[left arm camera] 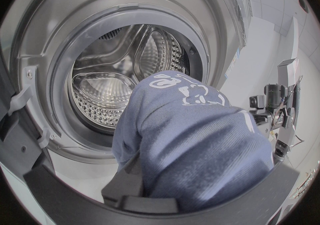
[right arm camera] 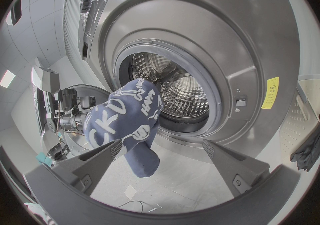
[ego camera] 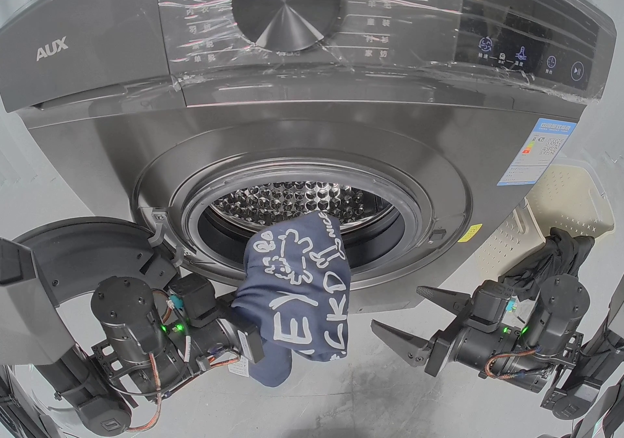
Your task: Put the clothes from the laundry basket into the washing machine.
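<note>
A navy garment (ego camera: 299, 290) with white lettering hangs bunched over my left gripper (ego camera: 250, 338), which is shut on it. Its top reaches the lower rim of the washing machine's open drum (ego camera: 292, 195); its tail hangs below the rim, outside the machine. In the left wrist view the garment (left arm camera: 200, 142) covers the fingers, with the drum (left arm camera: 106, 85) just behind. My right gripper (ego camera: 398, 307) is open and holds nothing, low and to the right of the opening. The right wrist view has the garment (right arm camera: 123, 119) in front of the drum (right arm camera: 180, 88).
The machine's door (ego camera: 71, 264) stands swung open on the left, beside my left arm. A cream laundry basket (ego camera: 572, 199) stands right of the machine, with a dark garment (ego camera: 552, 257) draped over its edge. Pale floor lies below the opening.
</note>
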Robot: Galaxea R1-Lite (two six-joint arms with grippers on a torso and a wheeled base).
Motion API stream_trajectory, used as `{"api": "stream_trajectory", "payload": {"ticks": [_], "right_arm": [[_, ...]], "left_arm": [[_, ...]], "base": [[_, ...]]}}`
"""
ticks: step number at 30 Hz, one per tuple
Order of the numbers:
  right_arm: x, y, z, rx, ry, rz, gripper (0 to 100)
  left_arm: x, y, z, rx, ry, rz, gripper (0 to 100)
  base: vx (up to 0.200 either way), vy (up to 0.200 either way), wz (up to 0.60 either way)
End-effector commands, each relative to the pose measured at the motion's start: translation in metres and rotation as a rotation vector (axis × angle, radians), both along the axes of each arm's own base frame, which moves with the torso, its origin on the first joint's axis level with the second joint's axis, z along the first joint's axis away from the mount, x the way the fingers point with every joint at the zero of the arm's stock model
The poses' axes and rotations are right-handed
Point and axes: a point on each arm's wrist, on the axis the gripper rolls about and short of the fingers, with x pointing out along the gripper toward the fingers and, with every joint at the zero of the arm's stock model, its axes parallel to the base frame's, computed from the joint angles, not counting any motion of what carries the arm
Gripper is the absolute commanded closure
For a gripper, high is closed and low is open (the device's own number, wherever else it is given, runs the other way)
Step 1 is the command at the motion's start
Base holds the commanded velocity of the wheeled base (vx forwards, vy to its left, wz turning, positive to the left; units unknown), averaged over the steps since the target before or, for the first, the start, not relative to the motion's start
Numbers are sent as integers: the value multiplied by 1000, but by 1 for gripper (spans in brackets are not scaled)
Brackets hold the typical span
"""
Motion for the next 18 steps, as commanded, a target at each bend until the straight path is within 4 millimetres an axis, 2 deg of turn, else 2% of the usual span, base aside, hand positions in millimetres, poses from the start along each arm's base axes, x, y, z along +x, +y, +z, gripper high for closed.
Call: {"api": "stream_trajectory", "payload": {"ticks": [1,3,4,7,11,13,18], "right_arm": [[-5,5,0,9,7,14,0],[-5,4,0,6,9,15,0],[-7,5,0,5,10,26,0],[-11,12,0,10,6,52,0],[-18,17,0,9,9,83,0],[-18,18,1,14,4,87,0],[-14,21,6,34,-16,81,0]], "left_arm": [[23,-17,3,-28,-44,41,100],[29,-21,1,-31,-47,49,100],[42,-28,1,-46,-69,63,100],[56,-36,3,-63,-94,57,100],[72,-44,-11,-57,-82,67,100],[88,-47,-24,-48,-75,87,100],[108,-56,-27,-69,-101,100,100]], "base": [[0,0,0],[0,0,0],[0,0,0],[0,0,0],[0,0,0],[0,0,0],[0,0,0]]}}
